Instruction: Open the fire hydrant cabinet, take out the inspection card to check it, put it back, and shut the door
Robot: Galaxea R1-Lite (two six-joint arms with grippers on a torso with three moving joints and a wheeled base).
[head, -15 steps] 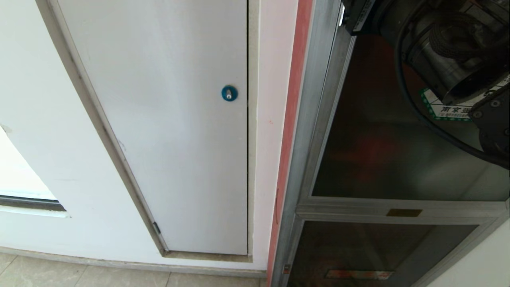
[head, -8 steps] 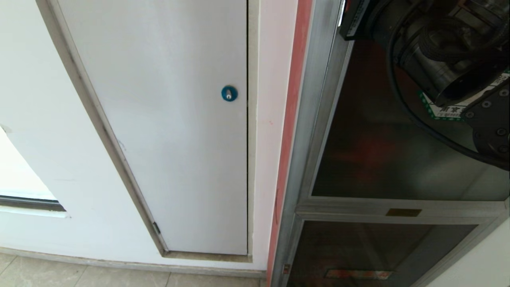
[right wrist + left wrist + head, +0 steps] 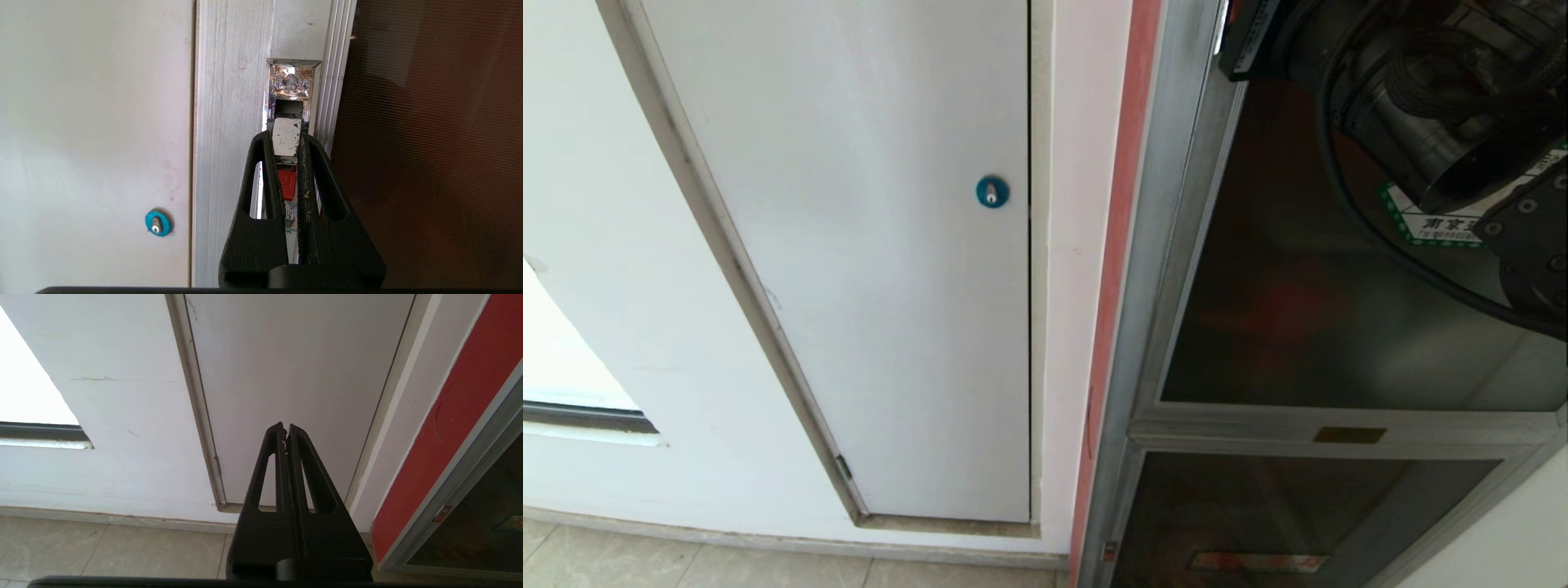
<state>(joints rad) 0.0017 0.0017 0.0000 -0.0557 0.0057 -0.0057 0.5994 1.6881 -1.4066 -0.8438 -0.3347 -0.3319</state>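
White wall and plain white panel (image 3: 849,245) on our left, our right end effector (image 3: 288,141) clamped on the door (image 3: 429,143) latch tab (image 3: 287,136), our left end effector (image 3: 285,430) pressed together, held in mid-air in front of the white panel.

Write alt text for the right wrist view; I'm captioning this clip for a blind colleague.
The right gripper is shut on the door's latch tab, set in the silver frame between the white panel and the door.

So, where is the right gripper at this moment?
In the right wrist view, the right gripper is shut on the door latch tab, on the silver frame between the white panel and the dark glass.
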